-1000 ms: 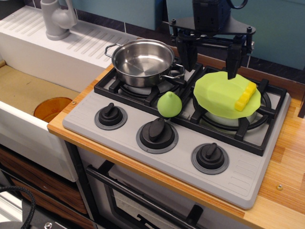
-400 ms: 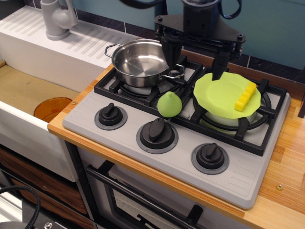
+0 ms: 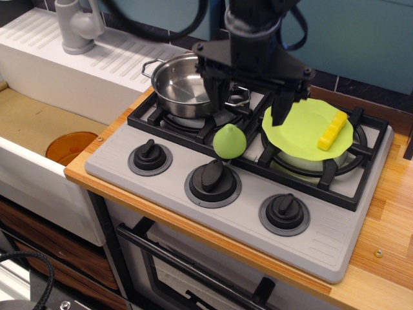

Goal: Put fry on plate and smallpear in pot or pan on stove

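Gripper [image 3: 248, 110]: hangs over the middle of the stove, its fingers [image 3: 215, 105] spread wide apart with nothing between them; one tip stands at the pot's right rim, the other over the plate's left edge.
Smallpear [image 3: 230, 141]: sits on the front edge of the black grate between the two burners, just below the gripper and, as far as this angle shows, not touched by it.
Fry [image 3: 332, 130]: lies on the right part of the plate.
Plate [image 3: 299, 127]: rests on the right burner, slightly tilted.
Pot [image 3: 181, 82]: stands on the left rear burner, nothing visible inside.
Stove [image 3: 322, 236]: set in the wooden bench [image 3: 390, 219], three knobs along its front.
Orange dish [image 3: 71, 146]: down in the sink at left.
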### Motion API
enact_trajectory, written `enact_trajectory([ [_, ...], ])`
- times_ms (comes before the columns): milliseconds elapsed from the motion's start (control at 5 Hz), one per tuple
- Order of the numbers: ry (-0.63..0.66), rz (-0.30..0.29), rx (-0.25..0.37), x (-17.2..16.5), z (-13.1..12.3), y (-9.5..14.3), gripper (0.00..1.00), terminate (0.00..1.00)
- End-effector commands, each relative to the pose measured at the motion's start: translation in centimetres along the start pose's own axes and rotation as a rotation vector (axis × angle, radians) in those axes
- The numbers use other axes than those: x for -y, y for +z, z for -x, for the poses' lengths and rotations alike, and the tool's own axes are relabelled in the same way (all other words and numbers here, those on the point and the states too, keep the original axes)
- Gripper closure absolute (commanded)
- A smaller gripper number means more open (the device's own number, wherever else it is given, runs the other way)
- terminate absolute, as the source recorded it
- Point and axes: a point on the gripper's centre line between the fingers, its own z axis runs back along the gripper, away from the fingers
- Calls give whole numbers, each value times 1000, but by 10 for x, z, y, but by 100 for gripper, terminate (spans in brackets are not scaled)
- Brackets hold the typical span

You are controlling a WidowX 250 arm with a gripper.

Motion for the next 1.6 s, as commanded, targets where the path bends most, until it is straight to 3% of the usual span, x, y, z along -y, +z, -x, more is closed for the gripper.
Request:
enact_trajectory([
  [0,0,57,104,-6,-2,-9,0,0],
  [600,-35,67,169,-20,-8,-23,0,0],
  [1400,-17,99,210,-19,9,-52,0,0],
])
